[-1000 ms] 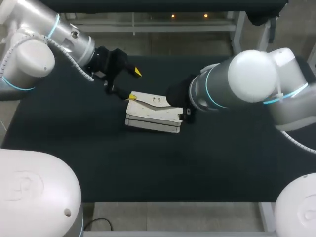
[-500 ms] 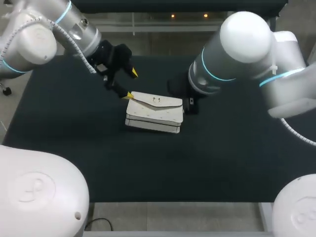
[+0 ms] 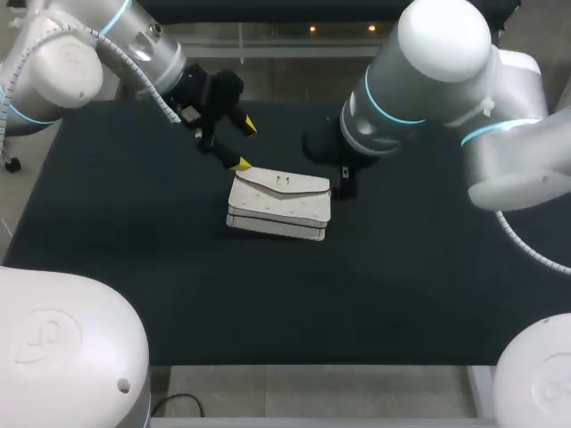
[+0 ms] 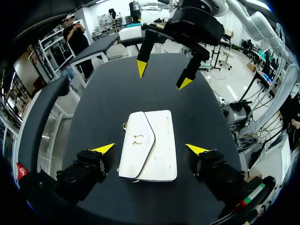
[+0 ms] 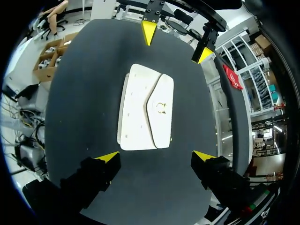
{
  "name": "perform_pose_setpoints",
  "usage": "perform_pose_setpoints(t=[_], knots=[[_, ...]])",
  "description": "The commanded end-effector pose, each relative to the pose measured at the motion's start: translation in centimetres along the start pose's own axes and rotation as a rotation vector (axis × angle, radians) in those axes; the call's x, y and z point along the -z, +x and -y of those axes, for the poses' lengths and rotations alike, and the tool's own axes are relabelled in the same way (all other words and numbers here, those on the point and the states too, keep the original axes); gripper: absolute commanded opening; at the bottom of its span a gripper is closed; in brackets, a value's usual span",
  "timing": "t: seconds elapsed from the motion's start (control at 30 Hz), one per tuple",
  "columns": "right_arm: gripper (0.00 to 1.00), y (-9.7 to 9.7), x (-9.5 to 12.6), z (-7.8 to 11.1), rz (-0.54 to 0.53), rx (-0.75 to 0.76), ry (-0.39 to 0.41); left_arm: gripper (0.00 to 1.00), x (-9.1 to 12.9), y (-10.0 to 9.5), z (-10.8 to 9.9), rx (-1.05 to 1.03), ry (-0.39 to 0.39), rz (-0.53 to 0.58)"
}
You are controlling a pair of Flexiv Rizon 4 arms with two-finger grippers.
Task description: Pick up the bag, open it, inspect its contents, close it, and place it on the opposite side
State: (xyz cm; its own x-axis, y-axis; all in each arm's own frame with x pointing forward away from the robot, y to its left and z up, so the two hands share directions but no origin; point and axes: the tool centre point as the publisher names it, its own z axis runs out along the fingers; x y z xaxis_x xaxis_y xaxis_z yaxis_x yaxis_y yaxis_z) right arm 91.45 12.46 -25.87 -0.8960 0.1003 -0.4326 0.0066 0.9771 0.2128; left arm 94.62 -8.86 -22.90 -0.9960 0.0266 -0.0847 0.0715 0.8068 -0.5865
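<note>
A white bag [image 3: 279,205] lies flat on the black table [image 3: 134,250], its flap down with a small gold clasp [image 4: 138,138]. My left gripper [image 3: 244,144] hangs open just off the bag's far left corner, touching nothing. In the left wrist view the bag [image 4: 147,145] sits below and between the open fingers of my left gripper [image 4: 150,149]. My right gripper [image 5: 156,156] is open above the bag [image 5: 145,108], apart from it. Each wrist view shows the other gripper open beyond the bag, the right gripper [image 4: 163,76] and the left gripper [image 5: 175,43]. The right arm [image 3: 419,98] hides its fingers in the head view.
The black tabletop holds only the bag. Bare cloth spreads on both sides of it and toward the front edge [image 3: 312,364].
Both arms have drawn back from the bag. The right arm lifted and moved toward the far side, uncovering the bag's right end. The left gripper rose slightly. The bag stayed put.
</note>
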Motion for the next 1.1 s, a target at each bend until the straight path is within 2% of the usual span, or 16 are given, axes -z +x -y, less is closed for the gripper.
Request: perform_pose_setpoints(t=[0.03, 0.23, 0.3, 0.43, 0.57, 0.7, 0.87, 1.1], knots=[[1.0, -1.9, 1.2, 0.2, -0.105, -0.067, 0.002, 1.0, 0.6, -1.3, 1.1, 0.219, 0.006, 0.014], [1.0, -2.4, 1.8, 0.6, -0.176, -0.277, 0.105, 1.0, 1.8, -1.2, 2.2, 0.579, -0.069, 0.04], [1.0, -2.5, 1.9, 0.7, -0.232, -0.378, 0.142, 1.0, 2.0, -1.0, 2.2, 0.717, -0.085, 0.033], [1.0, -2.5, 2.0, 1.0, -0.324, -0.563, 0.144, 1.0, 2.1, 0.0, 1.7, 0.932, -0.063, 0.027], [1.0, -2.1, 2.0, 1.7, -0.414, -0.713, 0.111, 1.0, 2.3, 1.2, 1.1, 1.045, -0.048, 0.043], [1.0, -1.8, 2.1, 2.7, -0.438, -0.828, 0.083, 1.0, 2.8, 1.9, 0.5, 1.147, -0.014, 0.063], [1.0, -1.6, 2.5, 3.9, -0.449, -0.996, 0.042, 1.0, 3.0, 2.3, -0.2, 1.271, 0.041, 0.048], [1.0, -1.2, 3.1, 4.9, -0.42, -1.16, 0.011, 1.0, 3.2, 2.6, -0.5, 1.385, 0.059, 0.056]])
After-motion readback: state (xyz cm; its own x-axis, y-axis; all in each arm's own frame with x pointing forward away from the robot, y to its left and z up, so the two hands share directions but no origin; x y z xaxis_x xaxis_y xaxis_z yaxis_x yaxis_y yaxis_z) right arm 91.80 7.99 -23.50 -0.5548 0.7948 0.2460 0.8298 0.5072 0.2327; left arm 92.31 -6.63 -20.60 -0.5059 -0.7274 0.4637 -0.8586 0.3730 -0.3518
